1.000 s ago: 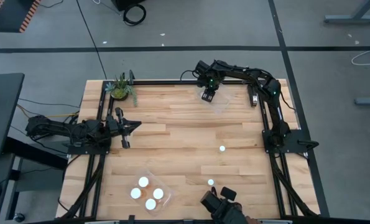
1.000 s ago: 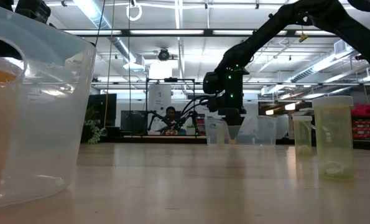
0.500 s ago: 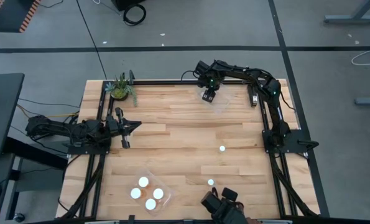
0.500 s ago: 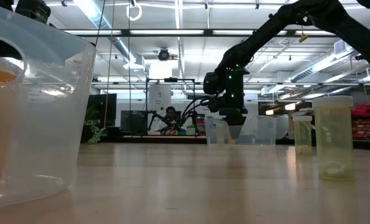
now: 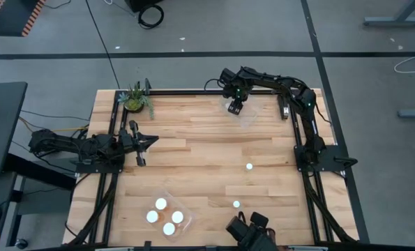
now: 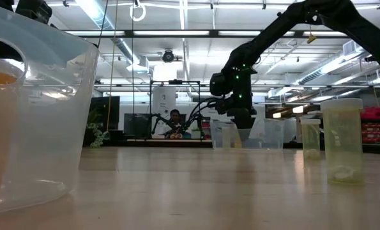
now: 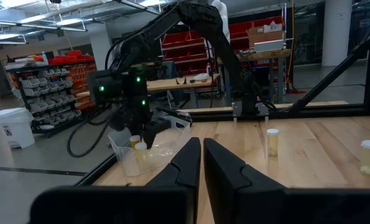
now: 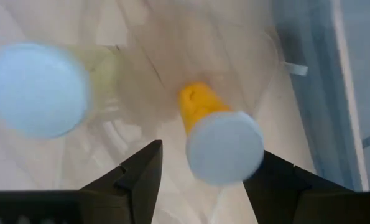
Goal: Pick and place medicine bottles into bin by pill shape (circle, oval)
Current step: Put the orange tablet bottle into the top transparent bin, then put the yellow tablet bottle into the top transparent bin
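Medicine bottles: two (image 5: 249, 166) (image 5: 236, 204) stand alone on the wood at about 4 o'clock, and four sit in the near bin (image 5: 168, 215) at 7 o'clock. A potted plant (image 5: 134, 98) stands at 10 o'clock. The right gripper (image 5: 236, 106) hangs above the far bin (image 5: 245, 114) at 12 o'clock with fingers apart, holding nothing; two bottles (image 8: 217, 137) (image 8: 38, 89) lie below it. The left gripper (image 5: 140, 143) waits at 9 o'clock, fingers nearly together.

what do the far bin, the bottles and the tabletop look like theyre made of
Far bin: likely clear, thin plastic; the bottles inside show through its wall. Bottles: translucent yellowish plastic bodies with matte white caps, probably plastic too. Tabletop: light wood planks, visible grain and seams, a soft sheen in the low view.
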Robot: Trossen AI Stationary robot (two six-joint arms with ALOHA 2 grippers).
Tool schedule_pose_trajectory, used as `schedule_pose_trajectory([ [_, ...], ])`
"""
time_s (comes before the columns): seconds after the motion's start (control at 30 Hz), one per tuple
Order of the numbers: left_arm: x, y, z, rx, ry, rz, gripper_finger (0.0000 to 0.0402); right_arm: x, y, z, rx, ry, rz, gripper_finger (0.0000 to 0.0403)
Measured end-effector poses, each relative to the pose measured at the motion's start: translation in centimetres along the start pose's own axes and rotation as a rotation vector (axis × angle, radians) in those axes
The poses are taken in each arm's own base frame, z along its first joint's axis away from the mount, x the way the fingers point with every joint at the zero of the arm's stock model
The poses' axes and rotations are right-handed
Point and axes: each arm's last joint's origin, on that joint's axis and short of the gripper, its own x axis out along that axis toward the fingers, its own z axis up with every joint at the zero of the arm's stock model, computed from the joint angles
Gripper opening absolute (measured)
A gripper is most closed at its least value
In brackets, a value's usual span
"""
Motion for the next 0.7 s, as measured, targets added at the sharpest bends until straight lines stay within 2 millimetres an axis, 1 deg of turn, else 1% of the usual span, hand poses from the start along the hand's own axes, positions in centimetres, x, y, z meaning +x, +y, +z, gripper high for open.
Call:
schedule_pose_trajectory([
  [0.17,0.0,0.0,0.0,0.000,0.000,0.000,0.0024,-2.5,0.2,-0.4,0.018,-0.051,-0.014,0.0215],
  [0.37,0.0,0.0,0.0,0.000,0.000,0.000,0.0035,-6.2,1.1,-1.2,0.034,-0.129,-0.033,0.0215],
  [0.53,0.0,0.0,0.0,0.000,0.000,0.000,0.0032,-8.7,3.4,-1.5,-0.010,-0.201,0.018,0.0214],
  [0.7,0.0,0.0,0.0,0.000,0.000,0.000,0.0024,-9.7,7.1,-1.5,-0.085,-0.231,0.060,0.0213],
])
